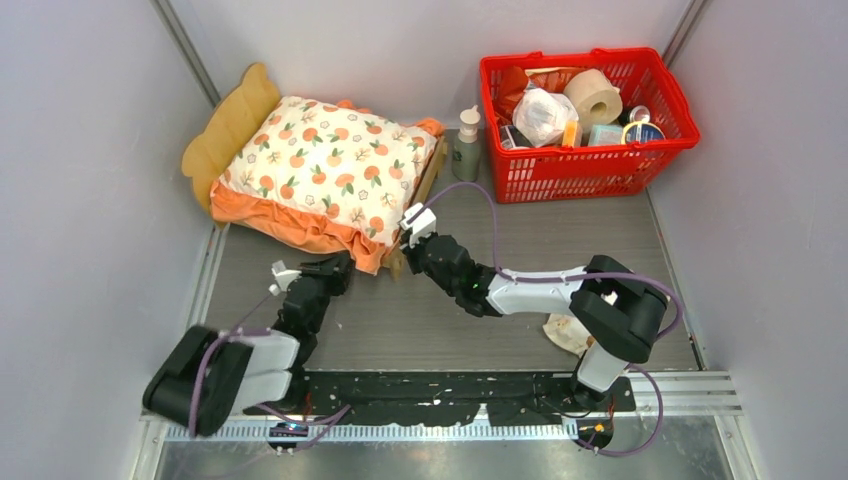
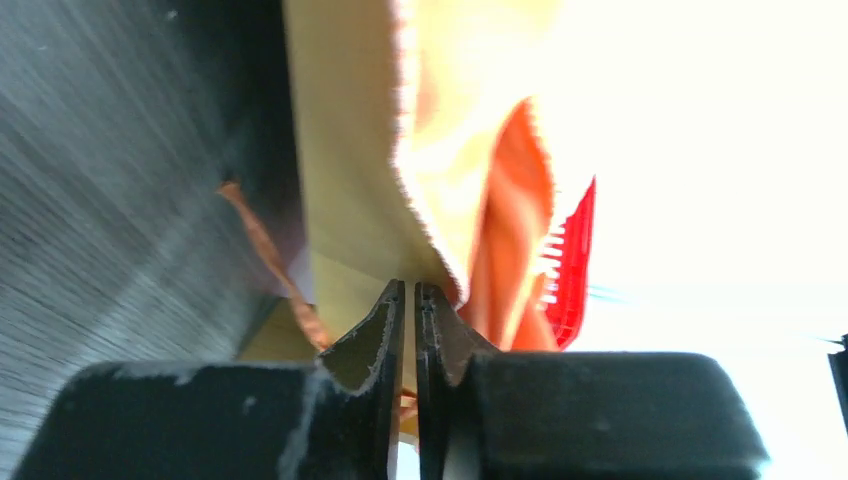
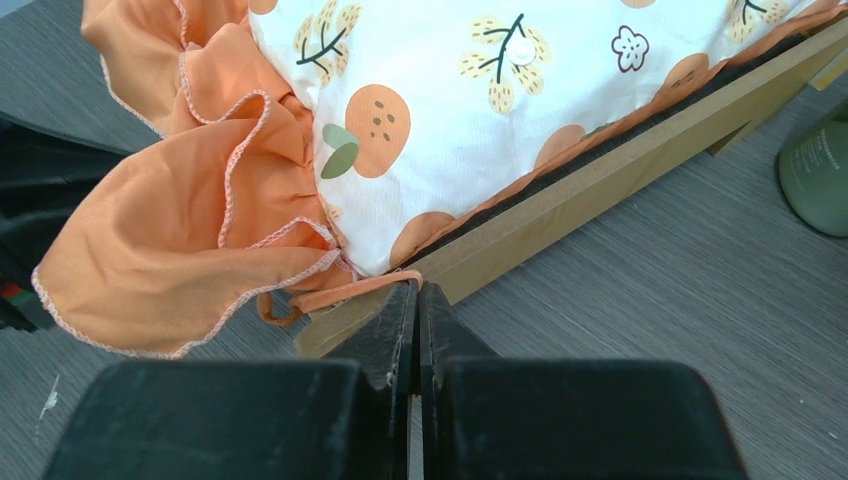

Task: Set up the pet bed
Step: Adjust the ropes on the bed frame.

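Right fingers: my right gripper [image 3: 418, 290] is closed, pads flat together, a thin orange trim strip pinched between them. The tips sit against the near corner of the pet bed [image 3: 600, 185], on its light-wood side rail.

Left fingers: my left gripper [image 2: 410, 285] is almost closed, with only a thin slit between the pads. The tips are at the edge of the orange ruffle [image 3: 190, 240], which hangs over the foot of the bed. I cannot tell whether any cloth is pinched, because the wrist view is washed out.

From overhead, both grippers meet at the bed's foot end, left [image 1: 338, 268] and right [image 1: 405, 255], well apart from each other.

Under my right elbow a cream fabric item [image 1: 565, 335] lies partly hidden on the grey table [image 1: 450, 330].

Pet bed position: far left of the table, set at an angle, wavy headboard [image 1: 235, 125] toward the left wall. The orange-print cushion [image 1: 330, 165] lies on it and covers the base.

Beyond the bed's right side a green bottle [image 1: 467, 150] stands upright, just beside the red basket [image 1: 590, 172] in the far right corner. The basket is full of items, with a toilet roll [image 1: 593, 97] on top.
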